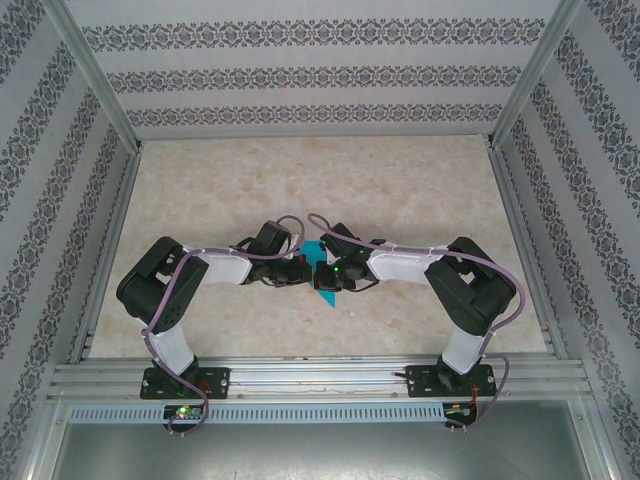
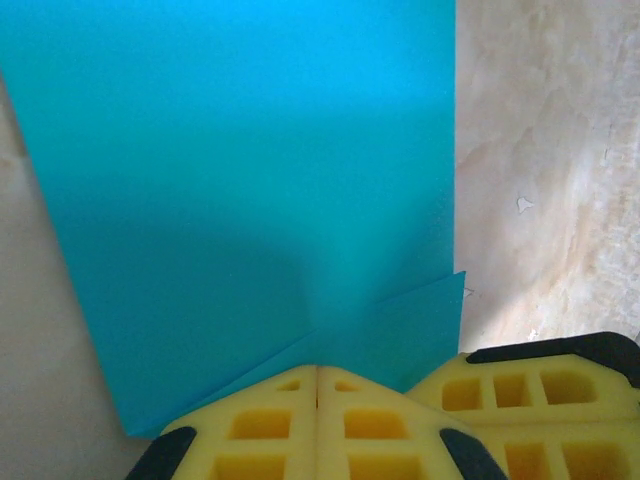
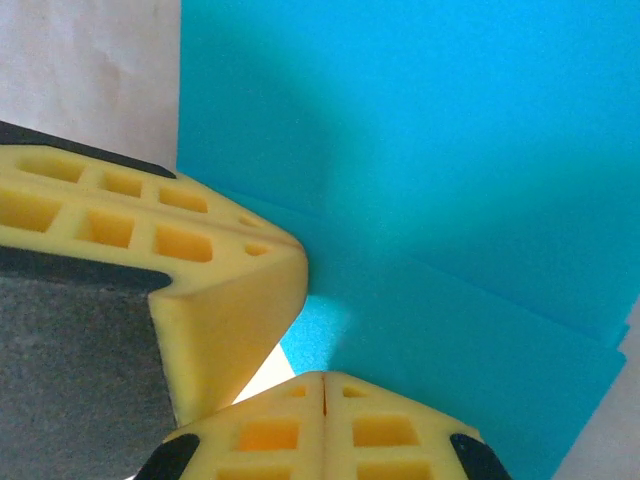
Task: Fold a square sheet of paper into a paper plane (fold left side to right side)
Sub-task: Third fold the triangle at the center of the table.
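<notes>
Both arms are folded in toward the middle of the marbled table [image 1: 300, 190], wrists nose to nose. Between them lies the teal sheet of paper [image 2: 230, 180], flat on the surface, only a sliver of it peeking out from under the hardware in the overhead shot.

Down at the left wrist: the left gripper [image 2: 317, 405] has its yellow foam pads pressed flush together, just a thin seam between them and nothing pinched in that seam, with the tips right at the near edge of the paper. A folded flap [image 2: 410, 330] angles out from beside those tips, one layer lying over another.

Over to the right wrist: the right gripper [image 3: 325, 410] is closed the same way, pads meeting, tips on the blue. The two grippers sit just beside each other, and stacked paper edges show stepped at the lower right – at least two layers there
</notes>
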Tool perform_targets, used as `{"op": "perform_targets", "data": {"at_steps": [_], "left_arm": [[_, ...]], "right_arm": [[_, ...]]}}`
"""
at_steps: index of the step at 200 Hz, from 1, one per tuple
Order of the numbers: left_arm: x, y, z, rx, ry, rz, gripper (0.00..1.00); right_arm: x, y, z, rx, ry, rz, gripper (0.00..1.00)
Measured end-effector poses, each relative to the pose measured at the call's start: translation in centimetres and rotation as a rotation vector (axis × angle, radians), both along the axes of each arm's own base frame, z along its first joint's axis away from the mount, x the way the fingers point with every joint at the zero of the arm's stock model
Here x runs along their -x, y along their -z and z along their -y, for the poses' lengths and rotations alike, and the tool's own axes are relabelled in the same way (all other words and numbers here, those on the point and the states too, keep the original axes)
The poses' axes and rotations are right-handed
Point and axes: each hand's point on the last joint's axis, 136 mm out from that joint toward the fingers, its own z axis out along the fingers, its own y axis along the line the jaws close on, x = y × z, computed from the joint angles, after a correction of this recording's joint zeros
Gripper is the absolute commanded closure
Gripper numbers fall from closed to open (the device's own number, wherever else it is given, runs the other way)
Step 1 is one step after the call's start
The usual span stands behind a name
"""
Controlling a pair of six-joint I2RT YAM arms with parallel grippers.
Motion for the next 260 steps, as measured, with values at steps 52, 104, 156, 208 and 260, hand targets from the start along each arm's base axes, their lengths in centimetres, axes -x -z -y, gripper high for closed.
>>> {"op": "perform_targets", "data": {"at_steps": [52,104,156,208,260], "left_arm": [[0.0,0.0,0.0,-0.004,-0.001,-0.003,1.00],[-0.1,0.1,-0.1,-0.014,-0.004,-0.013,1.00],[0.0,0.1,-0.1,-0.020,-0.004,-0.022,1.00],[-0.1,0.1,0.0,-0.019,-0.006,-0.023,1.00],[-0.1,0.1,0.0,-0.019,-0.006,-0.024,1.00]], "right_arm": [[0.1,0.4,0.2,-0.001,0.002,0.001,1.00],[0.9,0.3,0.9,-0.010,0.002,0.010,1.00],[2.4,0.4,1.6,-0.007,0.004,-0.004,1.00],[3.9,0.3,2.7,0.012,0.001,-0.025,1.00],[3.4,-0.8,2.2,0.006,0.000,-0.019,1.00]]}}
